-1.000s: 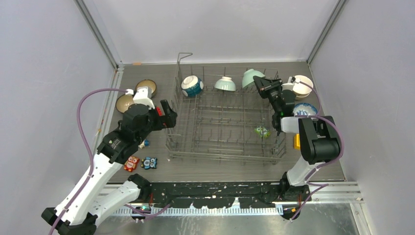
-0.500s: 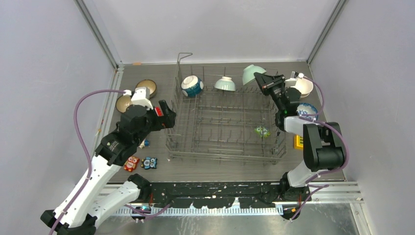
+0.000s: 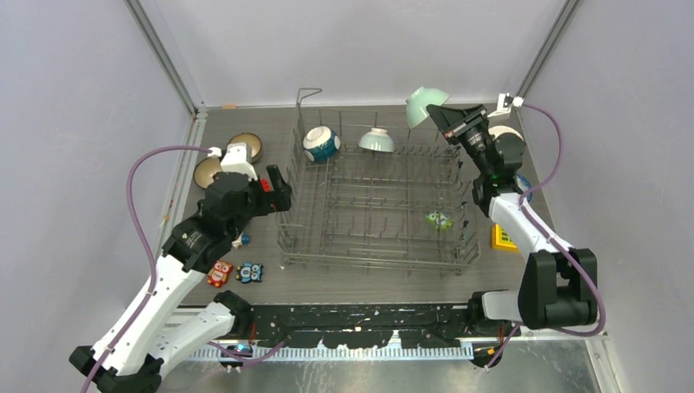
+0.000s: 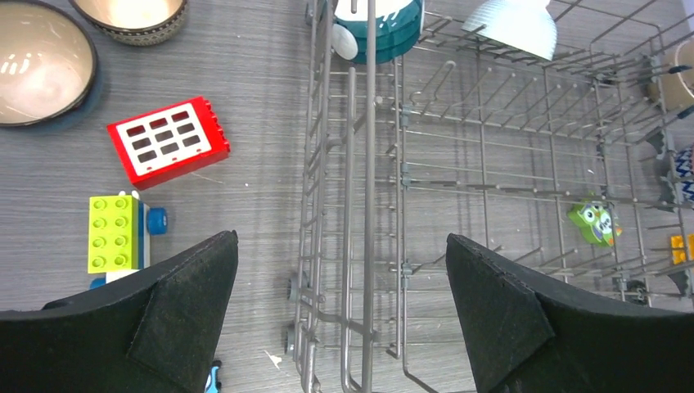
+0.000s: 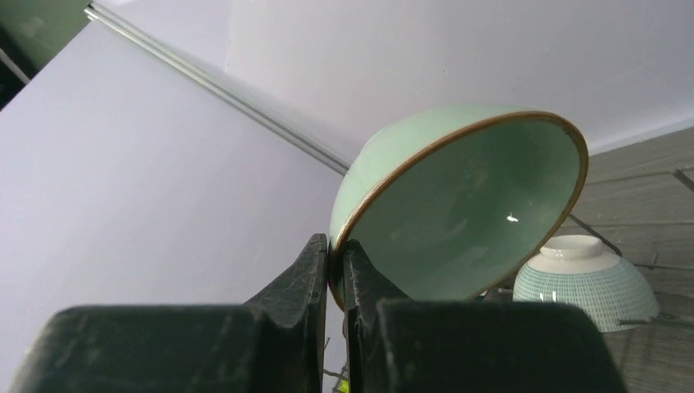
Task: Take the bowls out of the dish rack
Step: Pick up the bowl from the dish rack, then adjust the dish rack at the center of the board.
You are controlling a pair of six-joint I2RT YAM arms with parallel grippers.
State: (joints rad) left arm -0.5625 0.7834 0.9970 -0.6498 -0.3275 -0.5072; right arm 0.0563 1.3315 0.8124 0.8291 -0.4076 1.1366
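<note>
**Green bowl in right pincer, above the rack's far right corner**

Right pincer (image 3: 439,117) is closed on the rim of the green bowl (image 3: 425,104). In the overhead view the pair sit upper centre-right of the frame, above the far right corner of the rack (image 3: 372,259). The bowl looks clear of the tines, though height is hard to read from above. It lies frame-left of the pincer, on the rack side.

In the wrist view the fingers (image 5: 315,270) pinch the rim at its low left edge, one inside and one outside. The bowl is tilted, with its mouth turned down and toward the camera and its body rising to the upper right of that frame.

What your next move turns on, as I judge it:
- **Direction:** open worktop (image 3: 344,282) for a set-down lies frame-right of the rack, and the bowl hangs on the far side of the pincer from it. You would swing it right, past the rack's edge, before lowering.
- **Obstacle:** the cream bowl (image 3: 513,136) sits there, just behind the arm. Mind it.
- **Grip:** the rim pinch is thin, so a tilted bowl could pivot in it.

Left pincer (image 3: 278,187) is wide open, holding nothing, over the rack's left edge at centre-left. It is the nearer one to the teal bowl (image 3: 321,143) in the rack's far left corner. The ribbed bowl (image 3: 376,140) stands in the middle of the far row, between the two arms.
</note>
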